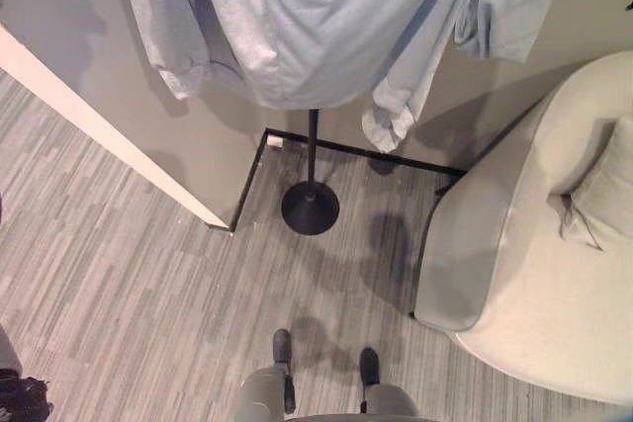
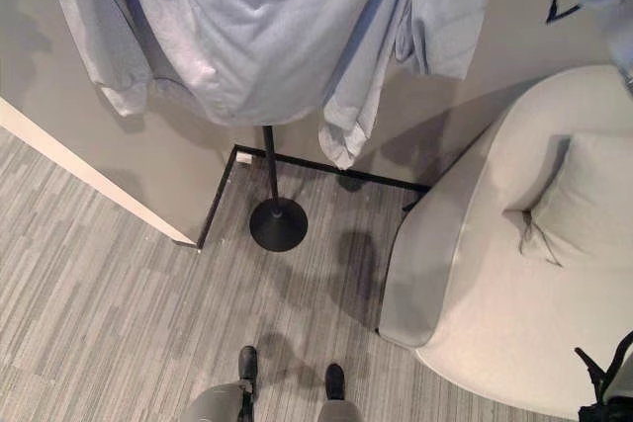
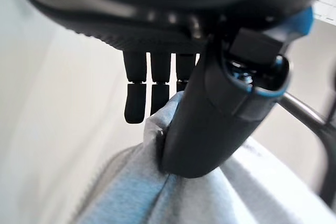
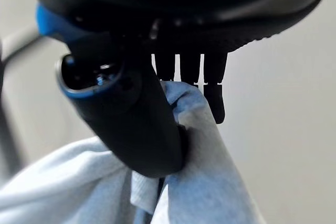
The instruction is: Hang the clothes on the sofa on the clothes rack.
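Left robot hand: thumb pressed down against a raised fold of the pale blue, soft knit garment, fingers behind that fold, so a pinch on cloth. Right robot hand: same arrangement, thumb clamped on a bunched ridge of the same blue fabric with fingers at the back. Both holds taken high up, near the top edge of the cloth.

Below the two robot hands: garment hanging in a wide drape, sleeves dangling to either side, covering the upper part of the thin black metal clothes rack. Pole and round black base visible beneath the hem, standing on the grey striped plank floor. A curved metal arm of the rack just past the left thumb, close to the cloth. Cream upholstered sofa with a matching cushion well off to the right-hand side, nothing blue lying on it.

Judged near the end: cloth appears draped over the rack, release not yet made.

Risks: cannot tell whether the fabric is actually caught on a hook; letting go with it merely resting could let it slide to the floor. Uneven release likely to drag it off one side. Sideways pull while pinched could tip the slender stand.
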